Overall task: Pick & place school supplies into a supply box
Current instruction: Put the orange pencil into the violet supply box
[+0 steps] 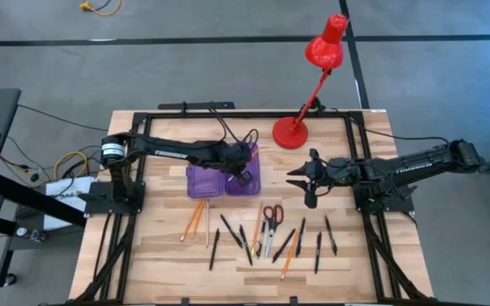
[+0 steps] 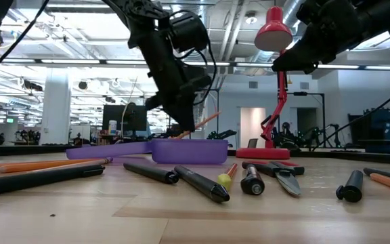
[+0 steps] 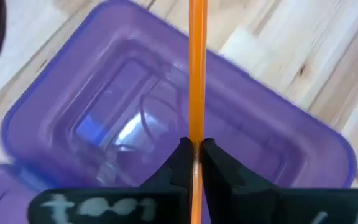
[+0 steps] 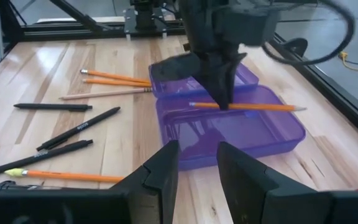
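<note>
Above the purple case (image 4: 229, 124), left fingers (image 3: 178, 165) pinching an orange pencil (image 4: 244, 106) (level), right fingers (image 4: 160, 171) spread.

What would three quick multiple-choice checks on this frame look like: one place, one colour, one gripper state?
1. Where is the left gripper?
A. Over the purple pencil case
B. Over the scissors
C. Beside the desk lamp

2. What colour is the pencil in the left gripper?
A. Black
B. Orange
C. Red

3. How does the right gripper stand?
A. Shut on a pen
B. Shut on the scissors
C. Open, holding nothing

Answers:
1 A: the high view puts it over the case's right half.
2 B: both wrist views show an orange shaft pinched between its fingers.
3 C: its own wrist view shows a bare gap between the fingers.
</note>
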Tool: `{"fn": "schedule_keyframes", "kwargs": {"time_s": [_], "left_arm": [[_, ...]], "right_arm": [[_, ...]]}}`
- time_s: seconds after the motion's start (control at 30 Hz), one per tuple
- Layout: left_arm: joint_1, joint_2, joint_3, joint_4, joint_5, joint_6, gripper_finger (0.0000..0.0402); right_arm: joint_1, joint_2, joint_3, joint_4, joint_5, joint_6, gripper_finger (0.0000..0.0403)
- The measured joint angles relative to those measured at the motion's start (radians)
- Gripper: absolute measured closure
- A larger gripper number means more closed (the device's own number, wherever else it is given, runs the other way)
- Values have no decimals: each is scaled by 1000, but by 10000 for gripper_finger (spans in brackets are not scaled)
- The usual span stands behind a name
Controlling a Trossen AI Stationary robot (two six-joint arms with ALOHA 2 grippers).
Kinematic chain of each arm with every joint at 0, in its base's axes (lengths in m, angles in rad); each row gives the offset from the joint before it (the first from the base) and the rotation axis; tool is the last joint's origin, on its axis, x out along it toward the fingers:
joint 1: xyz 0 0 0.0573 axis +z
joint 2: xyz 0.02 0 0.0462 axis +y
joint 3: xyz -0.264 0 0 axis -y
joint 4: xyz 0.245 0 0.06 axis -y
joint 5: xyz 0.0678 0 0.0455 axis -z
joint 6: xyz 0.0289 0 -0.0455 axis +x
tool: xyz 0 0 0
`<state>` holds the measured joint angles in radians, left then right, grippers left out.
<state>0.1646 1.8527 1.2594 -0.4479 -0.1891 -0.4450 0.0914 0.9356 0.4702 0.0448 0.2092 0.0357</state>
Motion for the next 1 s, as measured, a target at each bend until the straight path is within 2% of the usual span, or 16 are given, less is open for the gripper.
{"fn": "schedule_keyframes", "kwargs": {"time_s": [0.5,1.0], "left_arm": [[5,0,-1,-43,-32,-142,397],[8,-1,-1,-57,8,-270,389]], "right_arm": [[0,0,0,0,2,-1,296],[0,0,0,0,1,-1,296]]}}
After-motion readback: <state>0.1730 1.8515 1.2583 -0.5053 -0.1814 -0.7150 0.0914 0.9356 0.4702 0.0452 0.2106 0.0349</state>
